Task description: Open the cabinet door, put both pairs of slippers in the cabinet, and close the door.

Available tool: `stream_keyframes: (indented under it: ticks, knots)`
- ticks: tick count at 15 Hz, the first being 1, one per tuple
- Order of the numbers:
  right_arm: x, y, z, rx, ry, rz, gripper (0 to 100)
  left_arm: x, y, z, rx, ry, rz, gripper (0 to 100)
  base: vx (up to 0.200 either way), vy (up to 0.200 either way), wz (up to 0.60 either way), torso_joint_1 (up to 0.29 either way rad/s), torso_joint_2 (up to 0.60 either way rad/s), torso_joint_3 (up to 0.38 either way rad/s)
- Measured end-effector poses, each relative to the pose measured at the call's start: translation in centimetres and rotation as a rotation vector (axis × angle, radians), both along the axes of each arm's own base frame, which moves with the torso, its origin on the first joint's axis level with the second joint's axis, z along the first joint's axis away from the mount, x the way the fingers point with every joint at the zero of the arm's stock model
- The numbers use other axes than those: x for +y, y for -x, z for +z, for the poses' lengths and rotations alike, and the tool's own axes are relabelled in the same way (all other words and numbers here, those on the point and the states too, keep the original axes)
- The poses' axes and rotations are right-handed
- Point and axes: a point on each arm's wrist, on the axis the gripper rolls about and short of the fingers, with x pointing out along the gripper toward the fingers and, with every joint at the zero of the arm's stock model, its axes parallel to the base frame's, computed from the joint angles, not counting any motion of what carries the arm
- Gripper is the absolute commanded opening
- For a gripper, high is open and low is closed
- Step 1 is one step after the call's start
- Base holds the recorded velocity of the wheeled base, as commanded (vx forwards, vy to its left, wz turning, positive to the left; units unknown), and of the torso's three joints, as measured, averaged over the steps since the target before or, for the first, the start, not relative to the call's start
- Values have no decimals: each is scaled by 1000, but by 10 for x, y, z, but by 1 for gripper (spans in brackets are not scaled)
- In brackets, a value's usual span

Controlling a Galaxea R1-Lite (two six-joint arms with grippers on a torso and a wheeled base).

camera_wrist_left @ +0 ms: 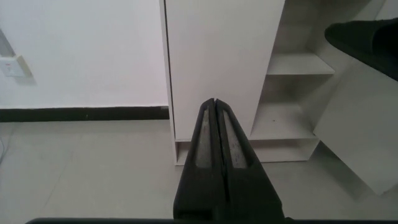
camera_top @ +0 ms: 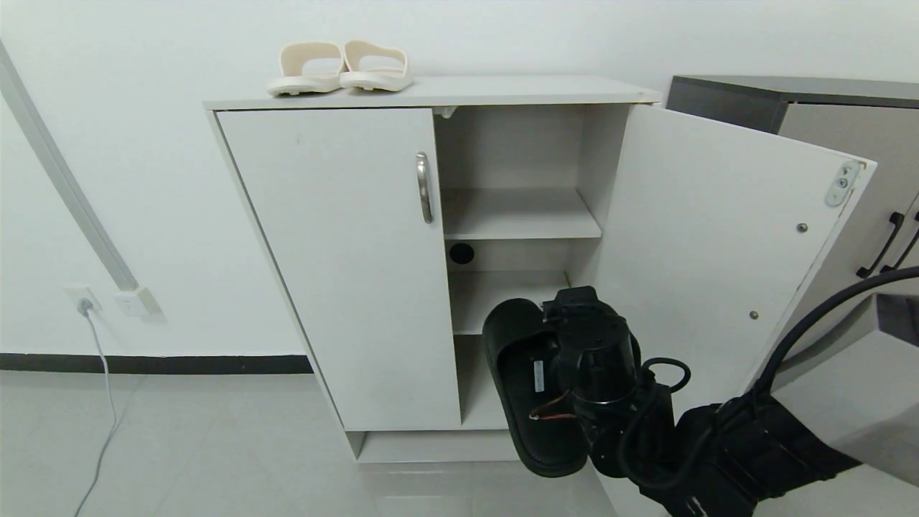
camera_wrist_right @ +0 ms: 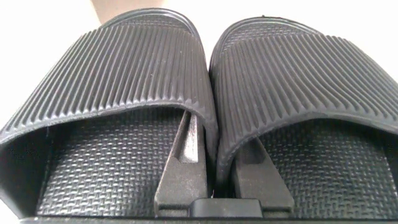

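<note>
Grips the black slippers (camera_top: 530,391) with the right gripper (camera_wrist_right: 221,174), one finger (camera_wrist_right: 185,165) tucked under each strap, pinching the two adjoining inner walls together. Holds the pair just in front of the cabinet (camera_top: 431,92), at its opened right bay, near the front edge of the middle shelf (camera_top: 502,296).

Looks like light, rubbery foam with ribbed straps and a textured footbed. Probably squashes and flexes in the pinch, grips rather than slides, and has nothing to break. May sag or twist at the free ends, so calls for a slow, level entry between the shelves.

Shows the left gripper (camera_wrist_left: 214,146) with fingers pressed together on nothing, low down and facing the closed left door (camera_top: 337,266).

Spots the cream slippers (camera_top: 341,68) side by side on the cabinet top, toward its left rear corner, straps up. Best taken the same way, by the touching inner walls.

Has the right door (camera_top: 718,244) swung wide. Finds neither pair yet on the upper shelf (camera_top: 518,215), the middle shelf or the bay's floor.
</note>
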Motion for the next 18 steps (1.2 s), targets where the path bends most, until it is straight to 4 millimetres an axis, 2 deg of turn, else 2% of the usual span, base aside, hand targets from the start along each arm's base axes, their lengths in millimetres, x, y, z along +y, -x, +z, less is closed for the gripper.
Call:
stream_keyframes:
  ticks: [9, 18]
  knots:
    - [-14, -18, -18, 36, 43, -57, 0, 0, 0, 0, 0, 1, 1, 0, 0, 0, 0, 0, 0, 0]
    - [-26, -28, -20, 42, 53, -97, 0, 0, 0, 0, 0, 1, 1, 0, 0, 0, 0, 0, 0, 0]
